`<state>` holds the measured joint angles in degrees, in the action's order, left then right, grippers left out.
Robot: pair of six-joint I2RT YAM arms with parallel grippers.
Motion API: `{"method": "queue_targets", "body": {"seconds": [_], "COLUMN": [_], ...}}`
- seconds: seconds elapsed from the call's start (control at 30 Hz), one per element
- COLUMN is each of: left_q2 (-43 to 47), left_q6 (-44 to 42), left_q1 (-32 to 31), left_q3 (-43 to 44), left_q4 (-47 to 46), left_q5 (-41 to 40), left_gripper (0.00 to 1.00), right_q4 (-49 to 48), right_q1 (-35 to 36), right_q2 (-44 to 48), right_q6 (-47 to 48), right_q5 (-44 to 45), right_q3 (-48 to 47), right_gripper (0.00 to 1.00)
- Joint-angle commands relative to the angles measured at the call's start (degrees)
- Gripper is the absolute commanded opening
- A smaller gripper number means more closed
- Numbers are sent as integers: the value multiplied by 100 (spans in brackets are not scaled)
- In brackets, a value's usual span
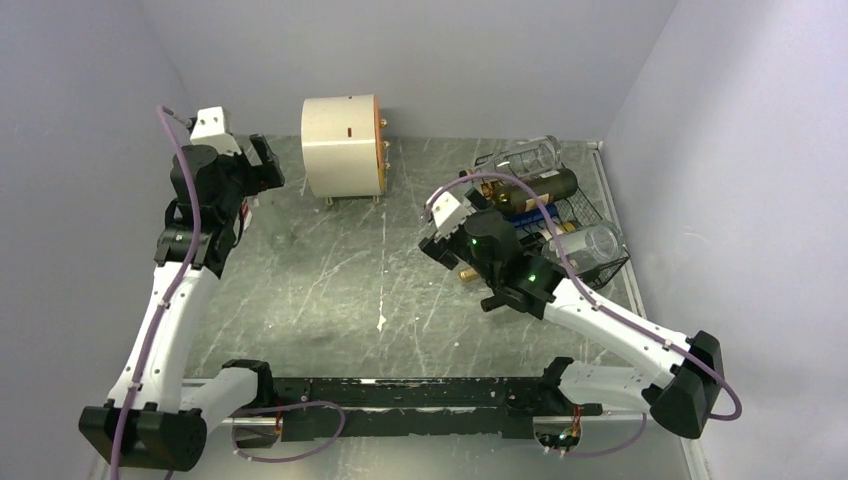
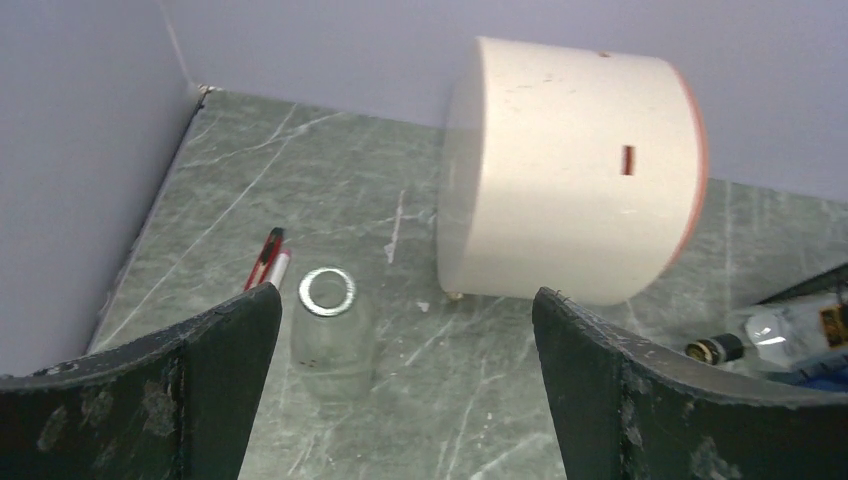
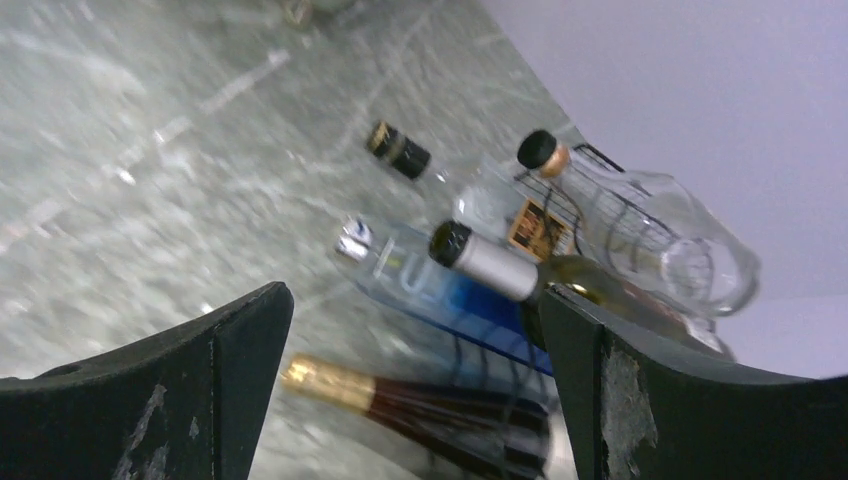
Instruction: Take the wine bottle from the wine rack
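Right hand (image 3: 410, 295) and left hand (image 2: 405, 292) both gape wide, empty; wine rack (image 1: 598, 212) holds more than five bottles (image 1: 540, 187).

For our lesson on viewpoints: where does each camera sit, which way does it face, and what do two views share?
Top external: above and behind the arms, looking down on the table; both arms show.
Left wrist: on the left arm, facing the cream drum and a clear jar; open left tool shows.
Right wrist: on the right arm, facing bottles in the wine rack; open right tool shows.
Shared: top external and left wrist both see the cream drum.
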<state>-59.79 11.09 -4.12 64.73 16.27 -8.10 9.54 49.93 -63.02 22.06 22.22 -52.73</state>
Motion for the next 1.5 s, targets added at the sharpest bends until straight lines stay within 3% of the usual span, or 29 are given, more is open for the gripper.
{"method": "queue_targets", "body": {"seconds": [0.0, 0.1, 0.23, 0.3, 0.4, 0.6, 0.77, 0.87, 1.47], "left_q2": [336, 489, 691, 779, 871, 941, 903, 953, 1065], "left_q6": [-103, -109, -139, -189, -227, -341, -373, -342, -318], "left_q1": [-347, -520, -673, -722, -784, -953, -1215, -1334, -1395], "left_q3": [-28, -48, -124, -171, -219, -280, -340, -389, -525], "left_q4": [-37, -40, -115, -176, -234, -338, -407, -420, -528], "left_q5": [-328, -529, -605, -542, -468, -212, -95, 36, -71], "left_gripper": [99, 99, 96, 99, 96, 93, 93, 93, 93], "right_q4": [869, 950, 837, 765, 586, -303, -1870, -2323, -3510], "right_q1": [-28, -133, -627, -845, -1171, -1426, -1913, -2120, -2140], "right_q2": [-135, -214, -267, -443, -723, -1039, -935, -1134, -1928], "right_q6": [1634, 2299, 2934, 3154, 3311, 3713, 4434, 4628, 4936], "right_q5": [536, 665, 168, 144, -25, -278, -941, -1018, -1429], "right_q3": [-60, 10, 164, 227, 264, 554, 1329, 1432, 1683], "right_gripper": [100, 100, 100, 100, 100, 100, 100, 100, 92]}}
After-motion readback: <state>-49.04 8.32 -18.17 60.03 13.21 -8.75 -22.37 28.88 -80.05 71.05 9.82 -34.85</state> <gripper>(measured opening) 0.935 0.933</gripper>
